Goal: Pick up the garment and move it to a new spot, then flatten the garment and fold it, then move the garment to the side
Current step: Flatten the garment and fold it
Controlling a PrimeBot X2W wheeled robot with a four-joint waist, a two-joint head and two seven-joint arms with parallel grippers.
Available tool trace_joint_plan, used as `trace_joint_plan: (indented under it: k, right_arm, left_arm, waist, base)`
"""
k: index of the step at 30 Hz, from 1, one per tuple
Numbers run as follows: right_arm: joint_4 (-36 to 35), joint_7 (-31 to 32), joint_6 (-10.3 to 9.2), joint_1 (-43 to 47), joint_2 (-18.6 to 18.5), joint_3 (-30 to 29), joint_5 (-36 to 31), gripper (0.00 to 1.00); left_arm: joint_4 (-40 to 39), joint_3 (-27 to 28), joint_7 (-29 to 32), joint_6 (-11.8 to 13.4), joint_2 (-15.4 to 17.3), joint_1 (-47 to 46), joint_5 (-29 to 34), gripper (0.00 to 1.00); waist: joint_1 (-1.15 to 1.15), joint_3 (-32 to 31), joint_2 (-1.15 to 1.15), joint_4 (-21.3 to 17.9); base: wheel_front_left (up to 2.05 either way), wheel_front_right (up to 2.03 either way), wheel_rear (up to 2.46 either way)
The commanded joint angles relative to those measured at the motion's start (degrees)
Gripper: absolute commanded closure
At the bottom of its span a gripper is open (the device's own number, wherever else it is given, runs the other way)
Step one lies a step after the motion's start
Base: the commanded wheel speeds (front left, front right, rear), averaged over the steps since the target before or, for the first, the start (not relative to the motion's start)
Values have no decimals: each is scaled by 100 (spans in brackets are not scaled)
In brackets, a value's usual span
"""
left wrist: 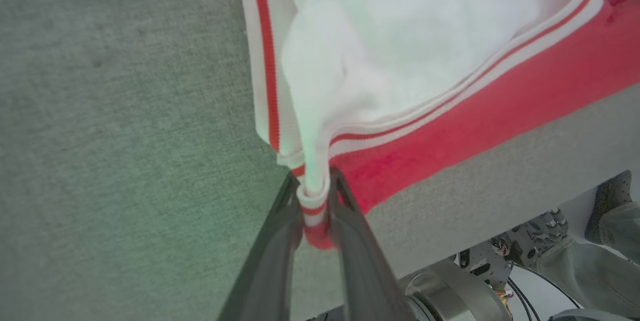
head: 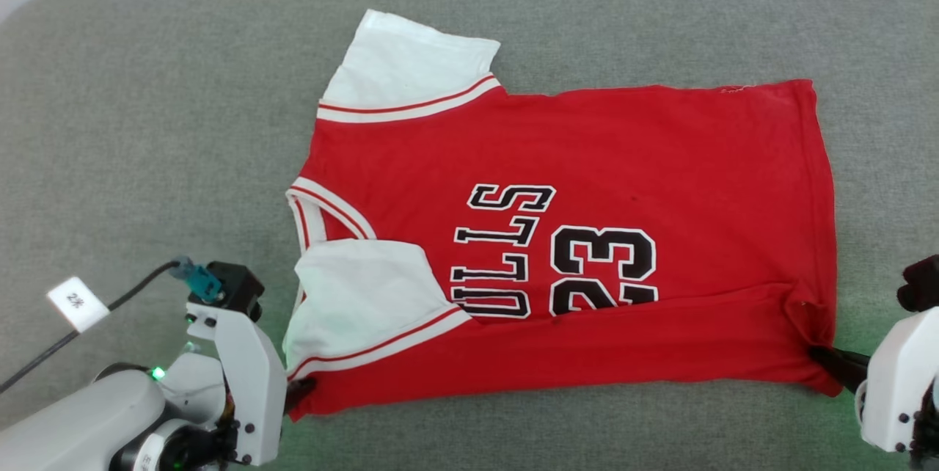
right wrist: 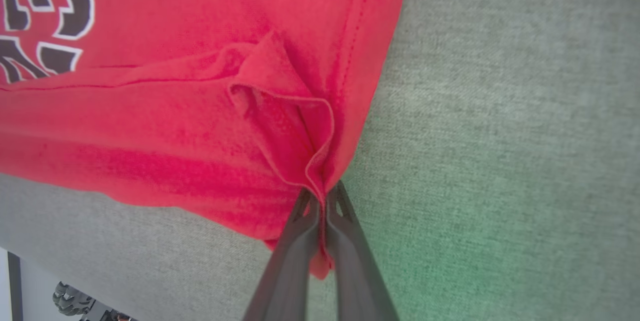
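Left claw (left wrist: 314,177) pinches garment (head: 587,148) reading, seemingly, "ULLS 23".

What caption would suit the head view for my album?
The left gripper and right gripper pinch near corners of the red garment on grey upholstery.

Bright, even light; faint green glow; mild blur.

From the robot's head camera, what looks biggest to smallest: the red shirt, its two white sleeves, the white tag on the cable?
1. red shirt
2. far sleeve and near sleeve, too alike to rank
3. white tag, smallest
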Motion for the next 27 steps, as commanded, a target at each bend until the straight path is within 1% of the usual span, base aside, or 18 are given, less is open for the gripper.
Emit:
trace_joint_plan:
  k: [1, 2, 3, 5, 6, 8, 9, 10, 11, 14, 15, 19, 23, 25, 27]
  right_arm:
    - [42, 12, -7, 51, 52, 60, -55, 98]
    - [59, -7, -7, 21, 87, 89, -68, 95]
    - [80, -54, -7, -44, 125, 138, -116, 65]
    - [118, -92, -6, -69, 150, 161, -114, 53]
    - [133, -111, -7, -66, 151, 173, -119, 31]
    - [153, -123, -7, -58, 146, 179, -114, 26]
    - [147, -142, -7, -59, 143, 167, -114, 18]
    - [134, -179, -7, -59, 147, 132, -134, 2]
    - [116, -206, -7, -56, 149, 108, -157, 0]
    - [41, -301, -7, -64, 160, 41, -179, 0]
    - [41, -301, -7, -64, 160, 41, -179, 0]
    - [-115, -433, -6, -78, 254, -28, -245, 0]
    - [-414, -732, -6, -170, 318, -21, -334, 0]
    - [-581, -1073, -6, -227, 353, -37, -389, 0]
    - [-730, -1442, -6, -298, 376, 26, -490, 0]
  left_arm:
    - [48, -9, -4, -26, -41, 66, 20, 66]
    - [118, -14, -21, -62, -86, 61, 23, 25]
    - [263, -18, -48, -60, -141, 36, 47, 0]
    - [352, -26, -13, -72, -179, -9, 56, 0]
    - [377, -20, -5, -81, -178, -49, 76, 0]
    - [374, -3, 36, -81, -141, -134, 117, 0]
    - [347, 13, 59, -65, -114, -165, 118, 0]
    - [309, 30, 107, -37, -82, -210, 118, 0]
    - [263, 45, 155, 8, -25, -267, 137, 0]
    - [79, 131, 305, 113, 157, -495, 216, 0]
    - [79, 131, 305, 113, 157, -495, 216, 0]
    - [-146, 327, 380, 178, 377, -837, 313, 0]
    - [-144, 544, 297, 57, 452, -1302, 551, 0]
    - [-15, 631, 221, -18, 421, -1549, 735, 0]
    - [153, 704, 100, -159, 337, -1813, 948, 0]
  waist:
    - [0, 5, 0, -16]
    - [0, 6, 0, -26]
    - [0, 0, 0, -44]
    - [0, -14, 0, -47]
    - [0, -23, 0, -45]
    - [0, -38, 0, -47]
    - [0, -42, 0, -51]
    - [0, -47, 0, -52]
    - [0, -51, 0, -52]
    - [0, -64, 0, -71]
    - [0, -64, 0, -71]
    - [0, -57, 0, -149]
    - [0, 13, 0, -288]
    - [0, 77, 0, -377]
    - [0, 159, 0, -480]
  base:
    - [0, 0, 0]
    - [0, 0, 0]
    - [0, 0, 0]
    - [0, 0, 0]
    - [0, 0, 0]
    - [0, 0, 0]
    - [0, 0, 0]
    - [0, 0, 0]
    - [0, 0, 0]
    - [0, 0, 0]
    - [0, 0, 0]
    - [0, 0, 0]
    - [0, 0, 0]
    - [0, 0, 0]
    - [0, 0, 0]
